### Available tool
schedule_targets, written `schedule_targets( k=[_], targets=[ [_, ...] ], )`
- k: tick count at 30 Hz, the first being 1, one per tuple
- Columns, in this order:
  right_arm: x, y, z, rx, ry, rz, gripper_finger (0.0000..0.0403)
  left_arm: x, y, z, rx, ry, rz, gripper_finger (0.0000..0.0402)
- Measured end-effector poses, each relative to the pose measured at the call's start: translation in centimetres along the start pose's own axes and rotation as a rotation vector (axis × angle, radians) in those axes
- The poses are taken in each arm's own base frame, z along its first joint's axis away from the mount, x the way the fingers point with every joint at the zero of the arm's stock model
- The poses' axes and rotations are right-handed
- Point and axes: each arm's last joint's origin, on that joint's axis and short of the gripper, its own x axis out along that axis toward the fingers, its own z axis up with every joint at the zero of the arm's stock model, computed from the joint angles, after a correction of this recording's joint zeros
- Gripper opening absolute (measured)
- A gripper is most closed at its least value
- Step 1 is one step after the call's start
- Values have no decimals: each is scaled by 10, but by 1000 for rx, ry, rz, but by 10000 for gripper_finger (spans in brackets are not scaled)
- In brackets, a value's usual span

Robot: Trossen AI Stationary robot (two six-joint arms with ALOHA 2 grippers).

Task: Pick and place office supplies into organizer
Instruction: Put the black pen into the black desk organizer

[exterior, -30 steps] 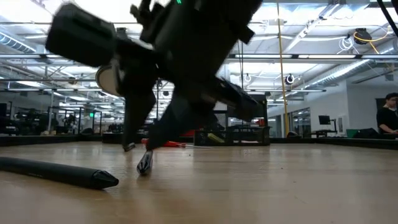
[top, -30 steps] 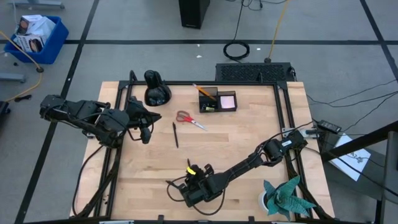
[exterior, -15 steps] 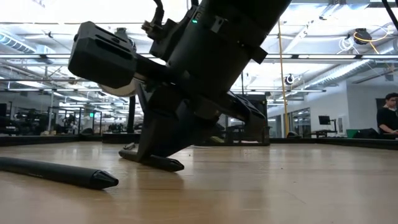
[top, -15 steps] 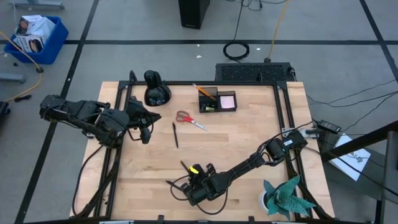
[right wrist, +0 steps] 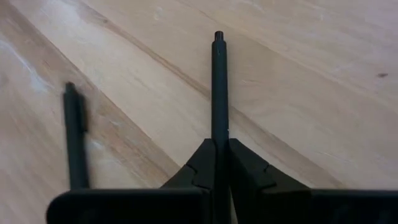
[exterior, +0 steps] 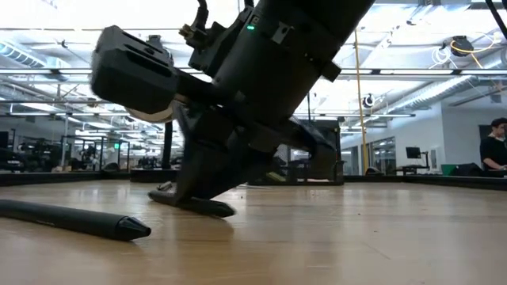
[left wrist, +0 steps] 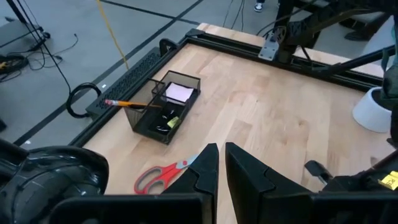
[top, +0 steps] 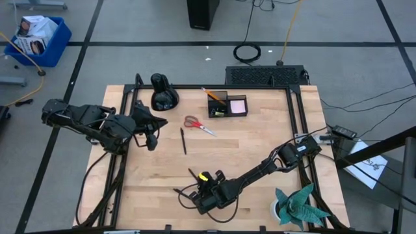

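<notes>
My right gripper (top: 199, 184) is low at the table's near middle, shut on a thin black pen (right wrist: 217, 87). A second black pen (right wrist: 74, 134) lies flat on the table beside it, and also shows in the low view as the pen (exterior: 75, 220) in front. A third pen (top: 182, 140) and the red-handled scissors (top: 198, 125) lie flat mid-table. The black organizer (top: 227, 104) stands at the far edge, holding an orange pencil (left wrist: 127, 103) and a pink pad (top: 238, 104). My left gripper (left wrist: 221, 158) hangs shut and empty above the table's left side. My right gripper pinches the pen's barrel (right wrist: 217, 134) between its two fingers. The fingers slant down from the table's right and near side and run along the pen. Most of the pen sticks out ahead of the fingertips; its free end (exterior: 226, 210) lies low at the tabletop.
A rounded black bulbous object (top: 162, 94) sits at the far left of the table. A teal paper plant (top: 299, 205) in a white pot stands at the near right corner. Bare wood lies between the scissors and my right gripper. A dark frame (top: 296, 114) rims the table.
My right gripper has sunk slightly to the tabletop and shut on the pen, which has stayed low at the table. My left arm has kept still.
</notes>
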Motion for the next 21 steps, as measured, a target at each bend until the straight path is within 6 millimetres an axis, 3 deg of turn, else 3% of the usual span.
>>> schedule_targets(
  k=[21],
  targets=[
    [-9, 3, 14, -43, -57, 16, 11, 2, 0, -1, 12, 4, 22, 31]
  ],
)
